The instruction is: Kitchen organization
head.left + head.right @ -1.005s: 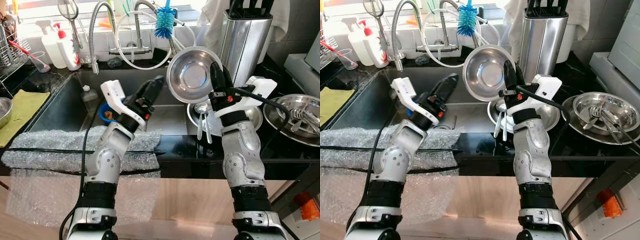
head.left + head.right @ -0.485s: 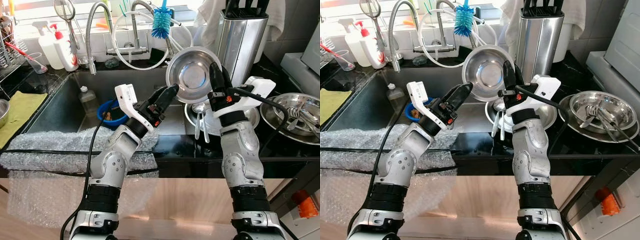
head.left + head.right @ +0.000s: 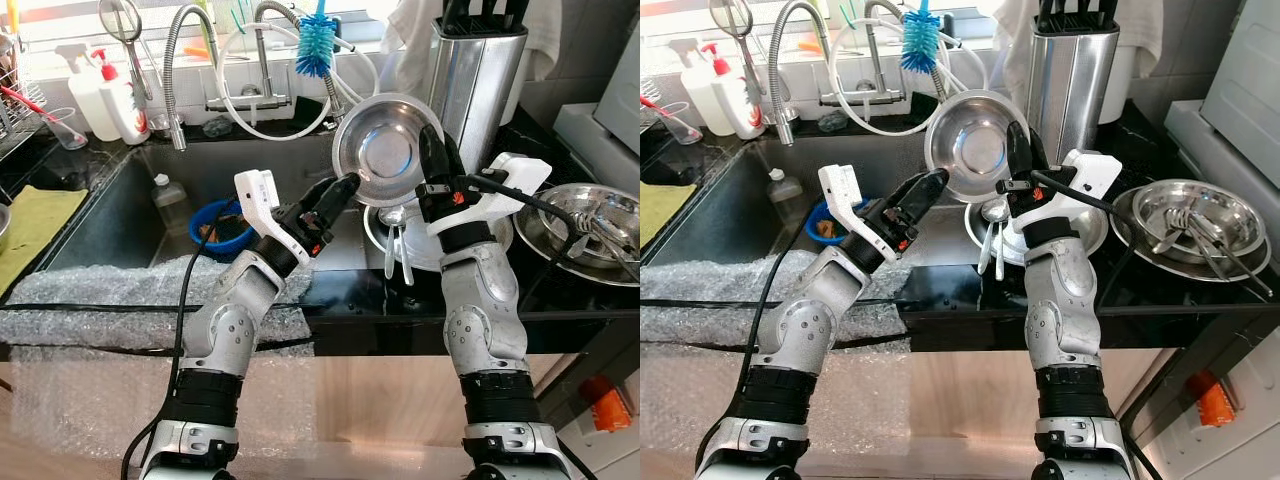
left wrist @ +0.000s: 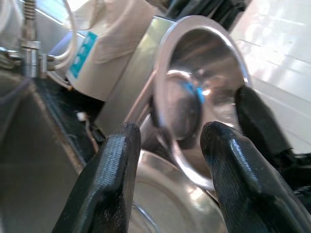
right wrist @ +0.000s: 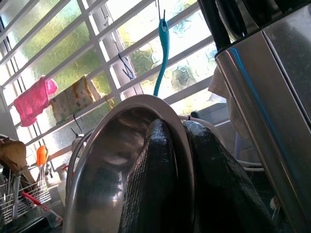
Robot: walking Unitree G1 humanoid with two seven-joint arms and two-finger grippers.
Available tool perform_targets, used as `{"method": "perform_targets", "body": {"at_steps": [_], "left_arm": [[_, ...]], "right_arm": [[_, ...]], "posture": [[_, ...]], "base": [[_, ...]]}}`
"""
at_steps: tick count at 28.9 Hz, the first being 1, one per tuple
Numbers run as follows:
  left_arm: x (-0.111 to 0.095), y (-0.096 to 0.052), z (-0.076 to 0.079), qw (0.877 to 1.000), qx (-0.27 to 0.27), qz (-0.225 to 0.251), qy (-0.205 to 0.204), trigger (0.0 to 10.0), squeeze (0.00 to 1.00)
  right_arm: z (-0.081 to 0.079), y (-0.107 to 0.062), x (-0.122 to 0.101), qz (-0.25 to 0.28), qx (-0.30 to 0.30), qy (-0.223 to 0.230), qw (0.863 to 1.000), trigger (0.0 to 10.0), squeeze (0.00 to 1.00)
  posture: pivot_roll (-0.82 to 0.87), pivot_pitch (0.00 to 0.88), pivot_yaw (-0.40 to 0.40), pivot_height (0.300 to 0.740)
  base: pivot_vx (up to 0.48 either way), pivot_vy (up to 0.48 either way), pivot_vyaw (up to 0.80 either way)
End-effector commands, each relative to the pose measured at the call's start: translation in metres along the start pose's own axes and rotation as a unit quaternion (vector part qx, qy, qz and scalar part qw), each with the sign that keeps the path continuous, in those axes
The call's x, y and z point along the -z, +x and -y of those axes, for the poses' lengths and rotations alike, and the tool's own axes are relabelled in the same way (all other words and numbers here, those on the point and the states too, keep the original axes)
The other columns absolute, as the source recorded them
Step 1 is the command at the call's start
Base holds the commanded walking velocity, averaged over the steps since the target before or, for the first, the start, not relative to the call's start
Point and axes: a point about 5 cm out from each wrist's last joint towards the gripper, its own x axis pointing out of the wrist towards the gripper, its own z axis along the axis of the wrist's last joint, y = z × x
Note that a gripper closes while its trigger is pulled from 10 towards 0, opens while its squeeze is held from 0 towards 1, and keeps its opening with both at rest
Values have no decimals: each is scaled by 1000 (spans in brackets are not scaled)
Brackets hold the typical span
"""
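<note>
While the right claw (image 3: pixel 437 150) grips the rim of a steel bowl (image 3: pixel 385 150) and holds it on edge above the worktop (image 3: pixel 560 290), the head views show the left claw (image 3: pixel 338 192) reaching across the sink (image 3: pixel 120 215) toward the bowl's lower rim, its tip just beside it. A plate (image 3: pixel 500 235) with spoons (image 3: pixel 395 245) lies under the bowl, a knife block (image 3: pixel 475 75) stands behind, and a blue bowl (image 3: pixel 222 222) sits in the sink.

In the left wrist view, the left claw's fingers (image 4: pixel 109 184) are spread apart, the bowl's rim just beyond them.

In the right wrist view, the right claw's fingers (image 5: pixel 150 184) pinch the rim, one on each side.
</note>
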Motion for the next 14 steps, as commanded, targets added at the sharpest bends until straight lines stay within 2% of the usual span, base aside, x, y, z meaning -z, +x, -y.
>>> {"method": "perform_targets", "body": {"at_steps": [1, 7, 14], "left_arm": [[-4, 2, -2, 1000, -9, 4, 13, 10000, 0], [-3, 4, -3, 1000, -16, 6, 17, 10000, 0], [-2, 8, 0, 1000, -12, 11, 12, 10000, 0]], "right_arm": [[-8, 7, -6, 11, -17, 3, 1000, 10000, 0], [-9, 7, -7, 13, -18, 9, 1000, 10000, 0], [-18, 7, -1, 1, -33, 23, 999, 10000, 0]], "posture": [[-24, 17, 97, 740], [-27, 8, 97, 740], [-22, 15, 96, 740]], "base": [[0, 0, 0], [0, 0, 0], [0, 0, 0]]}}
